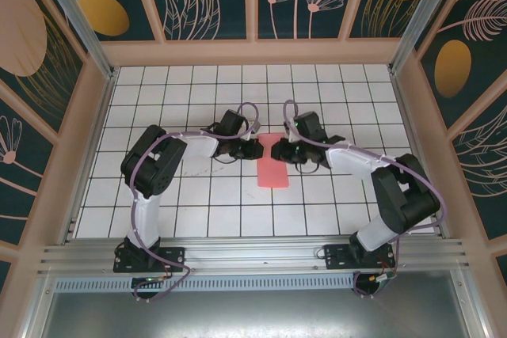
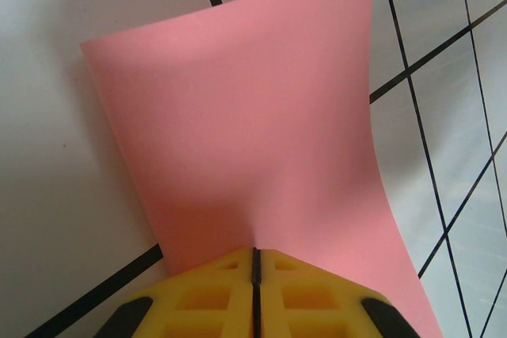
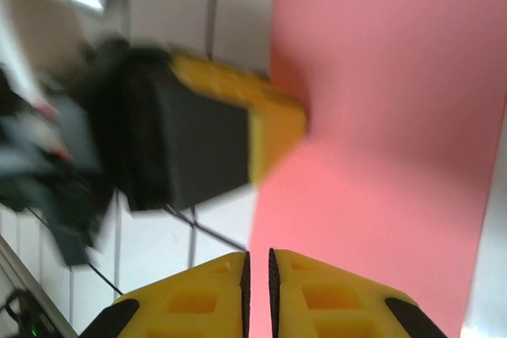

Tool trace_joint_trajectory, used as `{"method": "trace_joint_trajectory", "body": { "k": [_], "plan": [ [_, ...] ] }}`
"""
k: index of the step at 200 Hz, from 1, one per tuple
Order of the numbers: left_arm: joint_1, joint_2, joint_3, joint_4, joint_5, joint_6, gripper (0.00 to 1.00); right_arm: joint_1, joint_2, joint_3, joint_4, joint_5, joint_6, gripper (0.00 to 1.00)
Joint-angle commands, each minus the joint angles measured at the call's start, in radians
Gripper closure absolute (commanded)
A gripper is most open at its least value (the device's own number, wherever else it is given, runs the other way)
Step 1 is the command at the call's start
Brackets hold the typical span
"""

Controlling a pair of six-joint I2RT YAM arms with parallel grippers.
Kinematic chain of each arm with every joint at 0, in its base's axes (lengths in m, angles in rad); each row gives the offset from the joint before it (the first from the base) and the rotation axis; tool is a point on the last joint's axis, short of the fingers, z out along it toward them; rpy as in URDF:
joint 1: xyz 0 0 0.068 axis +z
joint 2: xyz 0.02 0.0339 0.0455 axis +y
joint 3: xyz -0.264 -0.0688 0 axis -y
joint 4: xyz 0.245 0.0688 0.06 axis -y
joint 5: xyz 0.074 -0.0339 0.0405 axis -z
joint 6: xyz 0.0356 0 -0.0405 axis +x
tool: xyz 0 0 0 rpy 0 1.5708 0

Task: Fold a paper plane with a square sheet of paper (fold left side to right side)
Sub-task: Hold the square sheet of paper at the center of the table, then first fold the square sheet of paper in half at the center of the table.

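You had one pink sheet [image 1: 273,170] on the worktop [image 1: 198,195], its far end between two end effectors. Left end effector [image 2: 255,252] was clamped tight on the sheet's edge. Right end effector [image 3: 257,255] was barely parted and held nothing that I could see.

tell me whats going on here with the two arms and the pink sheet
A two-armed robot is working a pink sheet of paper at the middle of the tiled table. The left claw is shut on one edge, and the sheet curves there. The right claw sits at the same end, fingers almost together; whether it grips is unclear. From above the sheet looks a narrow rectangle, not yet a plane.
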Motion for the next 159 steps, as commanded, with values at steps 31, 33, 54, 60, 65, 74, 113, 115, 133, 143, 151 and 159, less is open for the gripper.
{"method": "trace_joint_trajectory", "body": {
  "k": [31,33,54,60,65,74,113,115,133,143,151,159],
  "plan": [
    [-0.009,0.009,-0.023,-0.106,-0.041,-0.004,0.89,0.008,0.062,-0.058,-0.070,0.015,0.050,0.84],
    [-0.009,0.007,-0.022,-0.106,-0.040,-0.004,0.89,0.008,0.064,-0.059,-0.072,0.016,0.051,0.84],
    [-0.010,-0.011,-0.002,-0.111,-0.027,-0.006,0.87,0.018,0.092,-0.063,-0.094,0.023,0.041,0.84],
    [-0.010,-0.017,0.007,-0.110,-0.022,-0.010,0.86,0.026,0.100,-0.063,-0.102,0.028,0.038,0.84],
    [-0.009,-0.021,0.016,-0.110,-0.015,-0.012,0.85,0.027,0.105,-0.061,-0.109,0.034,0.034,0.85],
    [-0.009,-0.027,0.032,-0.108,-0.010,-0.018,0.84,0.029,0.116,-0.060,-0.122,0.041,0.029,0.85],
    [-0.009,-0.003,0.114,-0.127,-0.029,-0.027,0.80,0.030,0.120,-0.067,-0.139,0.068,0.024,0.85],
    [-0.008,0.001,0.118,-0.128,-0.029,-0.027,0.80,0.030,0.118,-0.067,-0.140,0.069,0.024,0.85],
    [-0.008,0.033,0.144,-0.126,-0.031,-0.030,0.79,0.031,0.120,-0.067,-0.140,0.073,0.022,0.85],
    [-0.009,0.051,0.155,-0.128,-0.035,-0.030,0.80,0.030,0.122,-0.066,-0.139,0.073,0.020,0.85],
    [-0.009,0.062,0.163,-0.128,-0.043,-0.028,0.80,0.030,0.123,-0.063,-0.141,0.074,0.020,0.85],
    [-0.008,0.073,0.172,-0.134,-0.055,-0.025,0.80,0.030,0.125,-0.063,-0.141,0.076,0.019,0.85]
  ]
}}
